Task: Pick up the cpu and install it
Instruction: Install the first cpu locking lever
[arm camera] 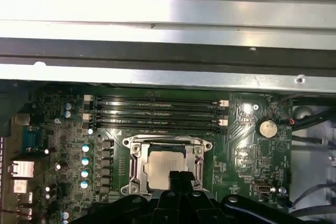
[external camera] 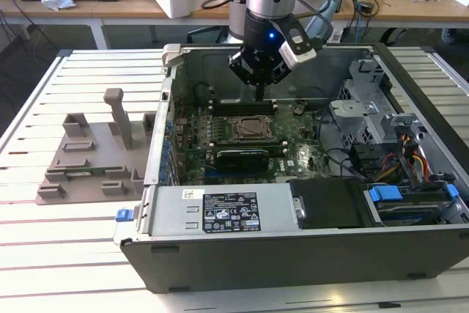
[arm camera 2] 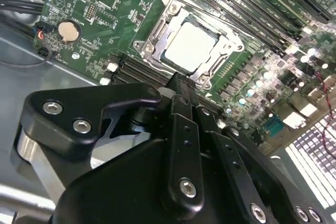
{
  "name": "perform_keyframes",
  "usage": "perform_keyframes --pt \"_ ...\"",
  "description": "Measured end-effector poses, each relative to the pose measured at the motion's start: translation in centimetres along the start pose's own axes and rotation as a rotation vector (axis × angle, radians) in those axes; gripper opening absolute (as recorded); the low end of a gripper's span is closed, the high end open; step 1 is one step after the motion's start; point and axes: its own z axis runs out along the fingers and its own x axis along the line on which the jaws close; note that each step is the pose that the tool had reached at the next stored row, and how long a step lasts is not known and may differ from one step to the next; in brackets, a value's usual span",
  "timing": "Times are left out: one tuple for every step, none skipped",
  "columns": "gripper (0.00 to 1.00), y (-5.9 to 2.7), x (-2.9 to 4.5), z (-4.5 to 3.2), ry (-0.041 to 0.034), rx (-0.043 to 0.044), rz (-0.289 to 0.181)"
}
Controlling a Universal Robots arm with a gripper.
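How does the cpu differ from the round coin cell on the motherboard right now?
The cpu is square and pale matte grey; the coin cell is round and shinier. The cpu is clearly larger than the coin cell. The cpu lies inside the metal socket frame, near the gripper; the coin cell sits in its own holder near the board's edge. Both lie flat on the motherboard.

The exterior view looks down from in front and above, well back, over the open computer case (external camera: 308,181) on the slatted table (external camera: 58,254). Both wrist views look down closely past the gripper (arm camera 2: 181,85) at the motherboard (arm camera: 173,129), sharing its socket (arm camera: 167,163)
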Motion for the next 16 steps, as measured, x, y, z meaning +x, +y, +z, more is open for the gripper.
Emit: perform_keyframes --pt "0.11 0.01 0.01 -0.48 0.0000 0.0000 0.000" --pt "0.11 0.02 0.01 -0.96 0.0000 0.0001 0.000" --pt "0.11 0.03 0.02 -1.27 0.0001 0.0002 0.000" --pt "0.11 0.03 0.02 -1.48 0.0001 0.0002 0.000" --pt "0.11 0.04 0.02 -1.67 0.0000 0.0002 0.000" --pt "0.11 0.04 0.02 -1.78 0.0000 0.0002 0.000" --pt "0.11 0.04 0.02 -1.82 -0.0001 -0.0001 0.000" --pt "0.11 0.04 0.02 -1.82 -0.0001 -0.0001 0.000" --pt "0.11 0.04 0.02 -1.83 -0.0001 -0.0001 0.000" --pt "0.11 0.04 0.02 -1.84 0.0000 0.0001 0.000" --pt "0.11 0.04 0.02 -1.84 0.0000 0.0001 0.000" --pt "0.11 0.04 0.02 -1.84 0.0000 0.0001 0.000" --pt "0.11 0.04 0.02 -1.84 0.0000 0.0001 0.000" --pt "0.11 0.04 0.02 -1.85 0.0000 0.0002 0.000" --pt "0.11 0.04 0.02 -1.85 0.0000 0.0001 0.000" --pt "0.11 0.04 0.02 -1.85 0.0000 0.0001 0.000"
